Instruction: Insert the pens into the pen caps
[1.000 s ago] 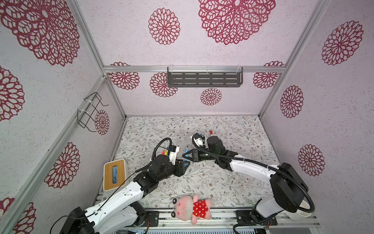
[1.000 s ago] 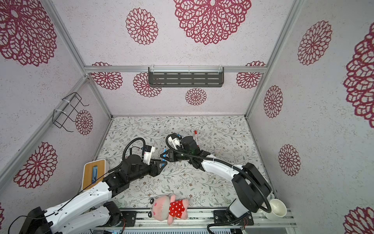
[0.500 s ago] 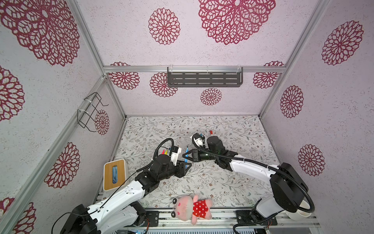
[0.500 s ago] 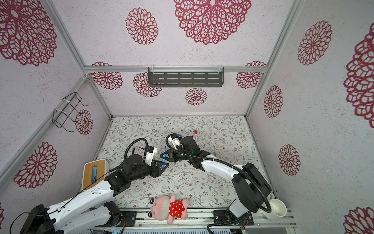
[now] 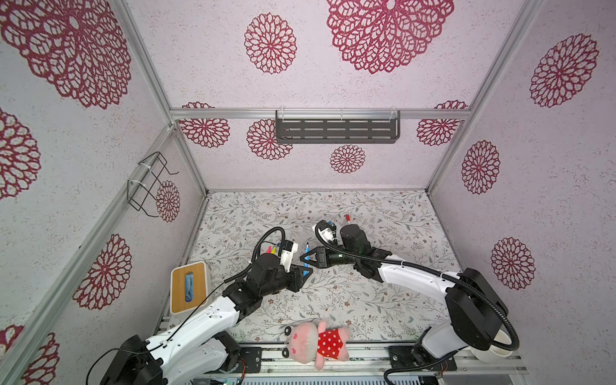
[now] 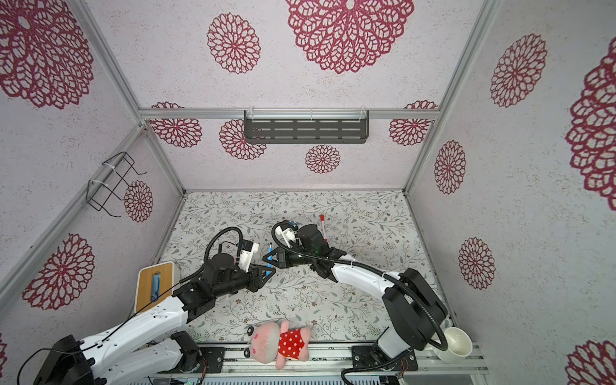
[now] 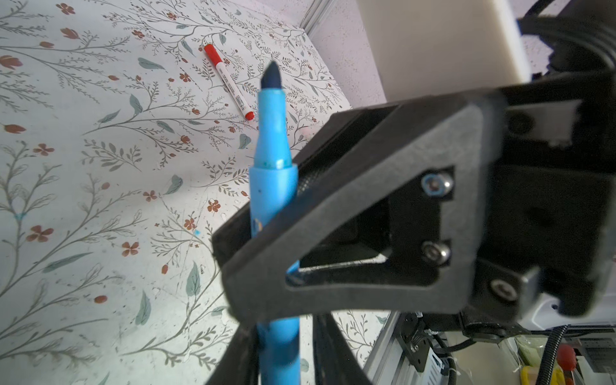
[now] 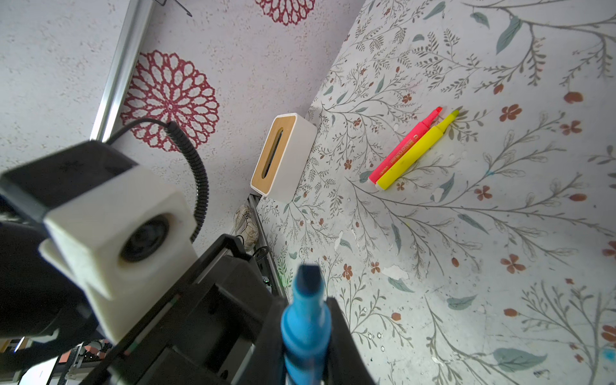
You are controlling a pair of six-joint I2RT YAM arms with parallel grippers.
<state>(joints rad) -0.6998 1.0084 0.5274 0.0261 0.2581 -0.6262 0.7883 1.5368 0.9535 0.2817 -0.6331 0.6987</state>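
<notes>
1. I am clenching my right pincer (image 5: 304, 259) on the blue pen (image 7: 271, 186), gripping it around mid-barrel at the centre of both top views.
2. In the top views the pen is running up-and-down in the frame. Its bare dark tip is pointing toward the upper edge, and its rear end is reaching down between the fingers of my left pincer (image 5: 304, 274), which is reaching in from the lower left.
3. My left pincer is not yet grasping the pen. The left wrist view is showing one finger against the barrel and a sliver of worktop (image 5: 366, 306) beside the other.
4. I am counting four pens:
   - The blue one is in my grip.
   - One pink-red pen (image 8: 405, 145) and one yellow pen (image 8: 416, 150) are lying side by side, touching, just left of my left wrist camera (image 5: 287, 253) in a top view.
   - One white-barrelled pen (image 5: 347, 218) with red ends is lying alone, above and right of the pincers.
5. Around them I am counting three other things:
   - one white box with a wooden top (image 5: 181, 283) at the worktop's left edge
   - one plush toy (image 5: 313, 340) at the lower middle
   - one white cup (image 6: 458, 346) at the lower right
</notes>
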